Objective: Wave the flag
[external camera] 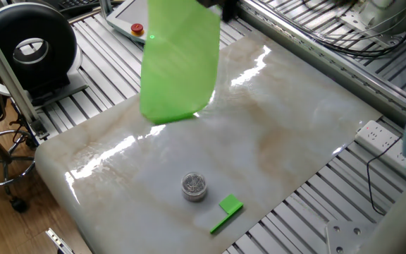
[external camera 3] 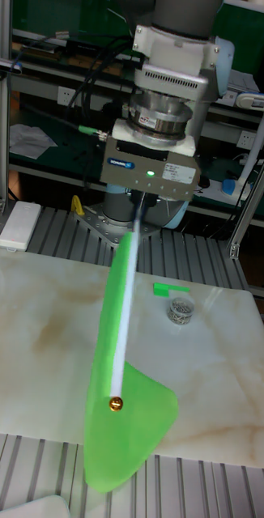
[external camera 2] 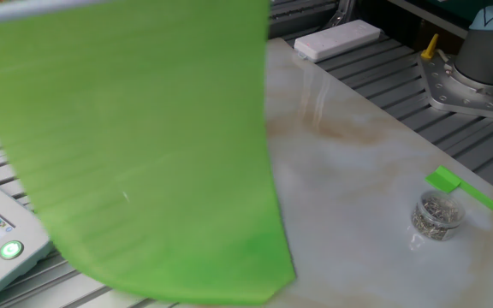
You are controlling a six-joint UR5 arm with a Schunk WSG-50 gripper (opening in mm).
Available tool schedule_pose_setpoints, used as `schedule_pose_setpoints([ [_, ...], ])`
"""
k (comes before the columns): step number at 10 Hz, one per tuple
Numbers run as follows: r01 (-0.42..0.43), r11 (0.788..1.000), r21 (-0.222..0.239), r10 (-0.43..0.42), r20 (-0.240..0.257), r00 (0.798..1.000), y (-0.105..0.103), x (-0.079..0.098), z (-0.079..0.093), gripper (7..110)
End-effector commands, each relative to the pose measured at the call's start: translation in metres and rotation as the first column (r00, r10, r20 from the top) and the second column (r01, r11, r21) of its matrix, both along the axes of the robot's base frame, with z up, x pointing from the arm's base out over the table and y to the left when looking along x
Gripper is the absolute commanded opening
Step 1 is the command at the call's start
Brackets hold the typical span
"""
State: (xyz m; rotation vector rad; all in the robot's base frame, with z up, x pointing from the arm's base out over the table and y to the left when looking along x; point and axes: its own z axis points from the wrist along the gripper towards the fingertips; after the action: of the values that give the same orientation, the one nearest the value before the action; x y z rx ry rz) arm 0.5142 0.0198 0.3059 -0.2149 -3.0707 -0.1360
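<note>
The flag [external camera 3: 124, 437] is a bright green sheet on a thin white stick [external camera 3: 128, 316] with a small gold knob at its tip. My gripper [external camera 3: 143, 200] is shut on the stick's upper end and holds the flag in the air above the marble tabletop [external camera: 273, 141]. In the tall fixed view the stick slants down toward the camera. The sheet hangs over the table's far left part as the flag [external camera: 178, 63] in one fixed view, with only a dark bit of the gripper [external camera: 213, 4] at the top edge. It fills the left half as the flag [external camera 2: 144, 145] in the other fixed view.
A small clear jar of metal bits [external camera: 194, 186] and a small green block with a strip [external camera: 225, 212] sit near the front edge. A white block [external camera 2: 336, 39] lies off the slab. A pendant with a red button [external camera: 136, 28] and a power strip [external camera: 376, 134] flank the table.
</note>
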Motion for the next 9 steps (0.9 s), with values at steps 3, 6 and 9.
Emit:
schedule_pose_setpoints([
  [3,0.005,1.000,-0.028,-0.008,-0.082,0.997,-0.003,-0.020,0.004,7],
  [6,-0.101,0.991,-0.091,0.095,-0.071,0.993,-0.023,-0.018,0.003,7],
  [9,0.298,0.954,-0.022,-0.297,-0.171,0.940,0.010,-0.030,0.003,7],
])
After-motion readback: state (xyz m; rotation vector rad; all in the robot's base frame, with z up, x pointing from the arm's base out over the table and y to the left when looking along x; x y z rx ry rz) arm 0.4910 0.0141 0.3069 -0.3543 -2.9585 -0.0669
